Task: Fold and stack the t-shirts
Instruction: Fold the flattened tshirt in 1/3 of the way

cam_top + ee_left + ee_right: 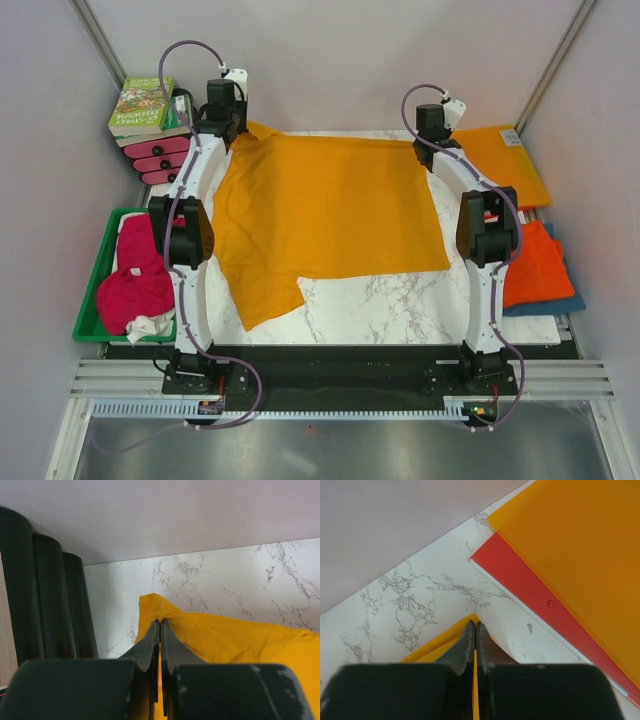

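The golden-orange t-shirt [330,205] lies spread on the marble table, one sleeve pointing toward the near left. My left gripper [236,128] is shut on its far left corner, seen in the left wrist view [160,622] with cloth [235,637] pinched between the fingers. My right gripper [428,145] is shut on its far right corner [475,624]. A magenta-pink t-shirt [135,280] lies crumpled in the green tray. A folded red-orange t-shirt [535,265] rests on a blue one [565,303] at the right edge.
A green tray [98,270] stands at the left. Stiff orange [498,160] and red sheets [530,590] lie at the far right. A book [140,105] on pink boxes [158,155] stands at the far left. Bare marble [400,305] lies near the front. Walls enclose the table.
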Robot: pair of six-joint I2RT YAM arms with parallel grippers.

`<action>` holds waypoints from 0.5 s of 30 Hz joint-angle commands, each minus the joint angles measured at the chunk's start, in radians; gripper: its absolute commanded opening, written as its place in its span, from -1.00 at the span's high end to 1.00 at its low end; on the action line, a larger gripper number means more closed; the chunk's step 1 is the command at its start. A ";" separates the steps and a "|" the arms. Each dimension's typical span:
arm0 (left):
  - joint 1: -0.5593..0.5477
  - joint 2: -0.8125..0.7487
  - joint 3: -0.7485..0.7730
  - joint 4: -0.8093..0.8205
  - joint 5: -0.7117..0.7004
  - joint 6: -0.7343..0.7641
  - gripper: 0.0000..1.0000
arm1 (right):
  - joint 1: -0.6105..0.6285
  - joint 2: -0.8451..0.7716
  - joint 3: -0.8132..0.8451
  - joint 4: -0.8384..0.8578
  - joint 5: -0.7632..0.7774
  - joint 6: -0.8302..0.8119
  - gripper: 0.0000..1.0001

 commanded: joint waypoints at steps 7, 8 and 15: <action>0.000 -0.012 -0.013 0.042 -0.036 0.061 0.97 | -0.004 -0.053 -0.047 0.034 0.038 0.005 1.00; 0.000 -0.018 -0.022 0.041 -0.038 0.061 0.96 | -0.006 -0.053 -0.053 0.034 0.038 0.005 1.00; 0.000 -0.096 -0.163 0.073 -0.033 0.055 0.96 | -0.006 -0.108 -0.125 0.051 0.046 0.004 1.00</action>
